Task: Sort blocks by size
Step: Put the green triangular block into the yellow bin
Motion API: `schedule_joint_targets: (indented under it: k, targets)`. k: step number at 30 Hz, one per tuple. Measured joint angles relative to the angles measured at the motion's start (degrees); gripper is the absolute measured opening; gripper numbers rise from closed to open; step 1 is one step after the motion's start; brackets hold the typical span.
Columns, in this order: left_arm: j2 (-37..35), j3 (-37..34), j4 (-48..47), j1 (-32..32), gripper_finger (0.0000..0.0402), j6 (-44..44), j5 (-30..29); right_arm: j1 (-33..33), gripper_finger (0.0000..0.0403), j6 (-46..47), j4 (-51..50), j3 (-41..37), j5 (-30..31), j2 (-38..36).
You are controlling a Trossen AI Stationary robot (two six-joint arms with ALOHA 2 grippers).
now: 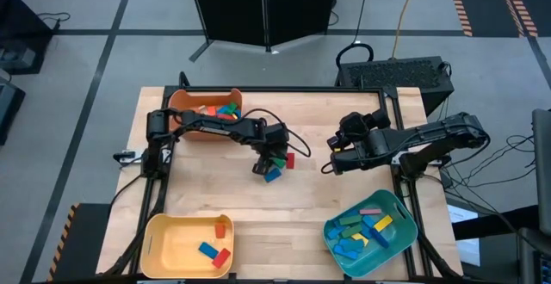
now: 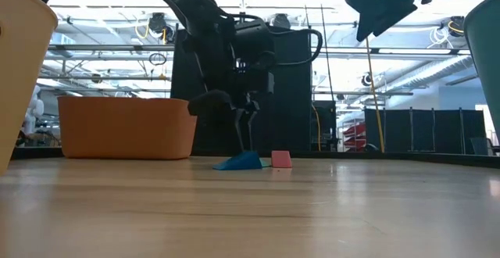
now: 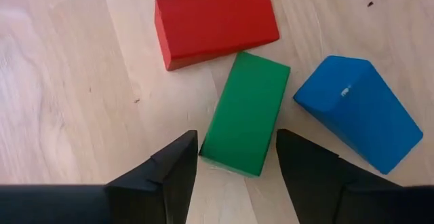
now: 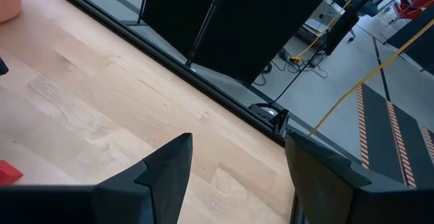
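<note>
Hovering low over the middle of the tabletop (image 1: 301, 206), the left gripper (image 3: 236, 157) is standing with its jaws apart on either side of a green block (image 3: 245, 113), not yet clamping it. A red block (image 3: 215, 26) and a blue block (image 3: 359, 112) are lying just beside the green one, all flat on the wood. The right gripper (image 4: 237, 163) is hanging raised nearer the right edge, jaws parted and holding nothing. More blocks are sitting in the orange bin (image 1: 185, 103) at the far left corner, the yellow bin (image 1: 164, 232) at the near left corner and the teal bin (image 1: 400, 211) at the near right corner.
</note>
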Motion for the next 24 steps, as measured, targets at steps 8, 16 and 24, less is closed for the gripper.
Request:
schedule_joint_targets:
  k: [8,16,24]
  targets:
    - [3.46,0.34,0.58,0.02,0.0199,-0.04,0.22,0.00,0.0224,-0.22,-0.05,0.00,0.02,0.00]
    - [1.98,0.85,-2.36,-0.06,0.0170,-2.39,-0.94,0.00,0.0224,-1.09,0.07,0.00,0.04,0.00]
    - [1.03,2.80,-7.53,0.03,0.0130,-5.89,-2.58,0.00,0.0224,-1.09,0.17,0.00,0.04,0.00]
